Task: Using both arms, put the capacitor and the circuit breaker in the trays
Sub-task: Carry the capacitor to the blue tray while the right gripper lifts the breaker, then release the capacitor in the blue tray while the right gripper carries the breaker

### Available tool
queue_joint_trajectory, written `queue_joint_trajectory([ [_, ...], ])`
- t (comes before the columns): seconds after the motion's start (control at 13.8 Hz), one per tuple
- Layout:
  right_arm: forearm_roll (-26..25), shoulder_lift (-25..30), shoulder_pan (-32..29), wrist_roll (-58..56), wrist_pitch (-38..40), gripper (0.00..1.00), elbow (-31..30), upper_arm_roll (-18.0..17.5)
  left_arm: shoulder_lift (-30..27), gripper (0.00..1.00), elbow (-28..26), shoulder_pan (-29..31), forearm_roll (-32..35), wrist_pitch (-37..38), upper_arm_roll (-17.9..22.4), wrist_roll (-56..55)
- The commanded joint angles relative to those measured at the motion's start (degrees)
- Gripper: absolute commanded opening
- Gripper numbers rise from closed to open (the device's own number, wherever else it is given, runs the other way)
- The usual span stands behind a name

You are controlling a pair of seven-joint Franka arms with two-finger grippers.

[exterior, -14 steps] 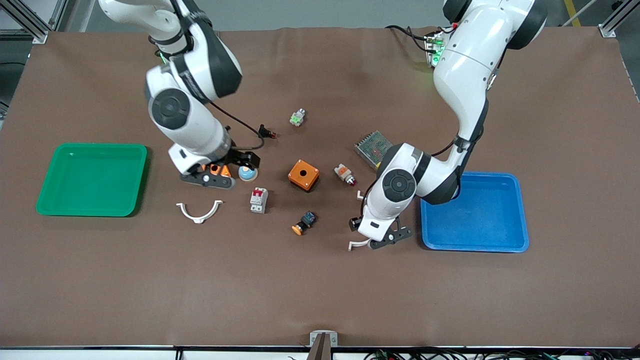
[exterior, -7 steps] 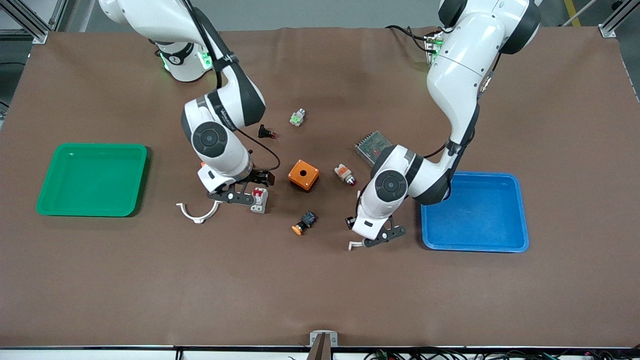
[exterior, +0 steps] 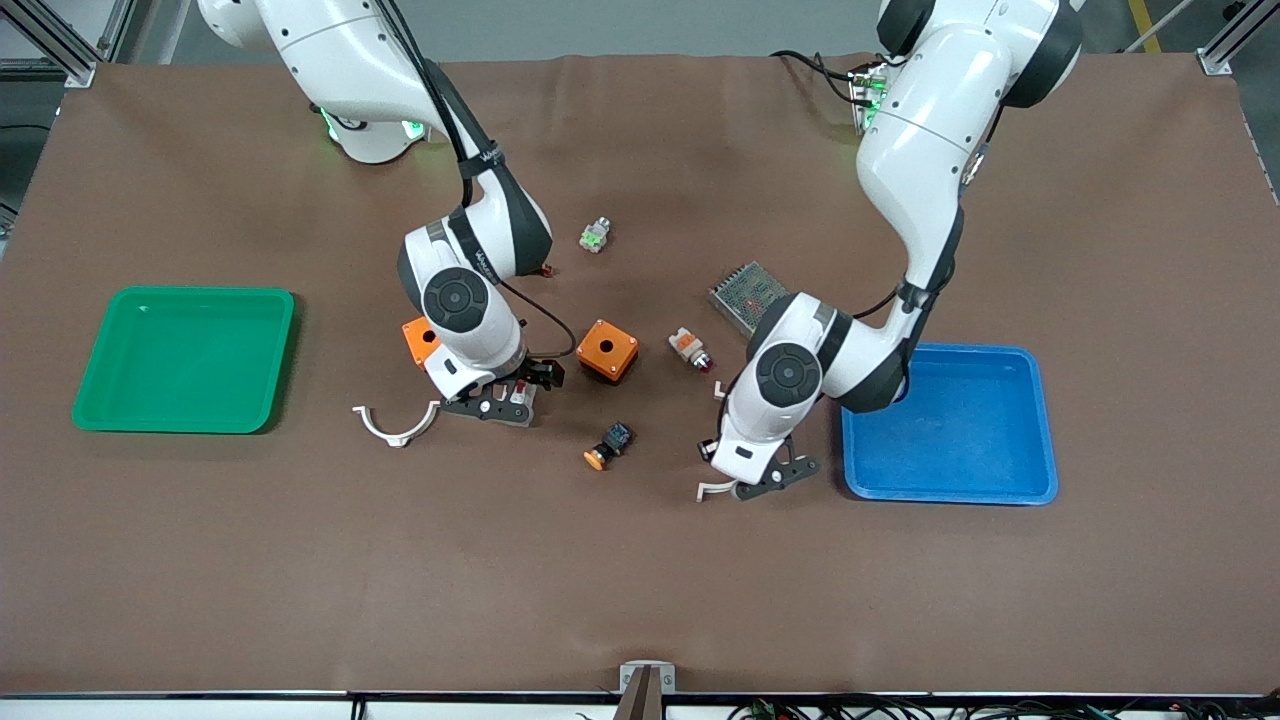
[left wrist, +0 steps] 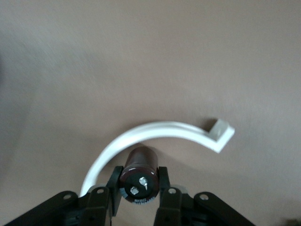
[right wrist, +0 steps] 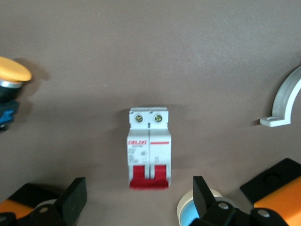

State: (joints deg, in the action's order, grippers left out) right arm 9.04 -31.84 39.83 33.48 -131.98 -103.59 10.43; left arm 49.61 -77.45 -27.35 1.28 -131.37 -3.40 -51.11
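Observation:
The circuit breaker (right wrist: 149,148), a white block with red levers, lies on the brown table; in the front view (exterior: 521,402) my right gripper partly covers it. My right gripper (exterior: 495,408) hangs low over it, and its black fingers (right wrist: 71,201) stand wide open, one on either side of the lever end. My left gripper (exterior: 765,478) is low over the table beside the blue tray (exterior: 950,490). It is shut on the capacitor (left wrist: 139,175), a dark stubby cylinder with two metal terminals. A white curved clip (left wrist: 155,135) lies just past it.
The green tray (exterior: 185,425) sits at the right arm's end. Around the middle lie an orange box (exterior: 607,350), an orange-capped button (exterior: 607,446), an indicator lamp (exterior: 690,348), a mesh-covered unit (exterior: 745,290), another white clip (exterior: 397,425) and a second orange box (exterior: 420,340).
My right gripper has moved from the blue-and-white dome, nearer the front camera, to over the circuit breaker. My left gripper has barely shifted beside the white clip.

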Motion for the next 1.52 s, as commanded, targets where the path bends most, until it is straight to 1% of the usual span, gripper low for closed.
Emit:
queue_joint_trajectory([
  [0.0,0.3,-2.1,-0.4,-0.2,-1.5,1.00,1.3,0.2,-5.0,0.00,0.3,0.1,1.2,5.3,1.5,-1.4],
  [0.07,0.3,-2.6,-0.4,-0.1,-1.7,1.00,1.3,0.2,-6.8,0.00,0.3,0.4,1.3,6.8,1.9,-1.4],
  [0.14,0.2,-2.6,-0.4,-0.2,-1.7,0.96,1.3,0.3,-8.9,0.00,0.1,1.1,1.3,7.5,2.5,-1.3],
  [0.22,0.2,-2.6,-0.4,-0.2,-1.7,0.86,1.3,0.2,-10.7,0.00,-0.3,2.6,1.4,8.8,2.5,-0.9],
  [0.29,0.2,-2.6,-0.4,-0.2,-1.6,0.73,1.3,0.2,-12.0,0.00,-0.9,3.6,1.4,10.7,2.5,0.5],
  [0.36,0.3,-2.6,-0.3,-0.2,-1.6,0.63,1.3,0.2,-13.4,0.00,-1.7,5.4,1.4,13.6,2.5,3.2],
  [0.51,0.4,-2.6,-0.4,-0.2,-1.5,0.40,1.4,0.2,-15.6,0.00,-4.5,9.0,1.4,16.4,2.5,9.2],
  [0.58,0.4,-2.5,-0.4,-0.2,-1.3,0.30,1.5,0.2,-17.1,0.00,-7.3,10.7,1.4,16.5,2.5,11.8],
  [0.72,0.4,-2.3,-0.5,-0.4,-0.8,0.18,2.2,0.4,-18.6,0.00,-11.9,13.4,1.4,16.5,2.6,15.9],
  [0.8,0.4,-1.5,-0.9,-0.5,-0.3,0.15,2.2,0.6,-18.8,0.00,-14.0,14.6,1.4,16.1,2.6,17.4],
  [0.87,0.3,0.2,-1.9,-0.6,2.9,0.13,2.4,0.9,-18.8,0.00,-16.0,15.5,1.4,15.5,2.6,18.1],
  [0.94,0.2,2.0,-3.3,-1.1,7.2,0.13,3.7,1.3,-19.0,0.00,-18.1,16.0,3.0,14.2,2.5,18.5],
  [1.01,0.2,3.7,-4.8,-3.7,13.4,0.13,5.7,1.8,-19.0,0.00,-19.7,16.3,4.9,13.3,2.5,18.5],
  [1.09,0.2,5.2,-6.8,-6.6,19.4,0.13,8.3,2.7,-19.0,0.00,-21.8,16.7,5.7,10.8,2.4,18.4],
  [1.23,0.2,7.0,-11.9,-15.4,32.3,0.13,14.4,5.9,-18.9,0.01,-26.2,18.3,5.8,4.7,2.3,18.4],
  [1.3,0.1,7.1,-14.5,-20.5,36.5,0.13,16.7,8.0,-18.7,0.02,-27.2,18.4,5.8,2.5,2.3,18.4],
  [1.38,0.0,7.1,-17.1,-26.3,39.1,0.13,18.2,10.6,-18.4,0.05,-28.1,18.5,5.8,1.2,2.3,18.5],
  [1.45,-0.3,7.1,-19.2,-31.8,39.4,0.13,18.2,13.3,-18.3,0.11,-28.7,18.5,5.8,0.2,2.3,18.4],
])
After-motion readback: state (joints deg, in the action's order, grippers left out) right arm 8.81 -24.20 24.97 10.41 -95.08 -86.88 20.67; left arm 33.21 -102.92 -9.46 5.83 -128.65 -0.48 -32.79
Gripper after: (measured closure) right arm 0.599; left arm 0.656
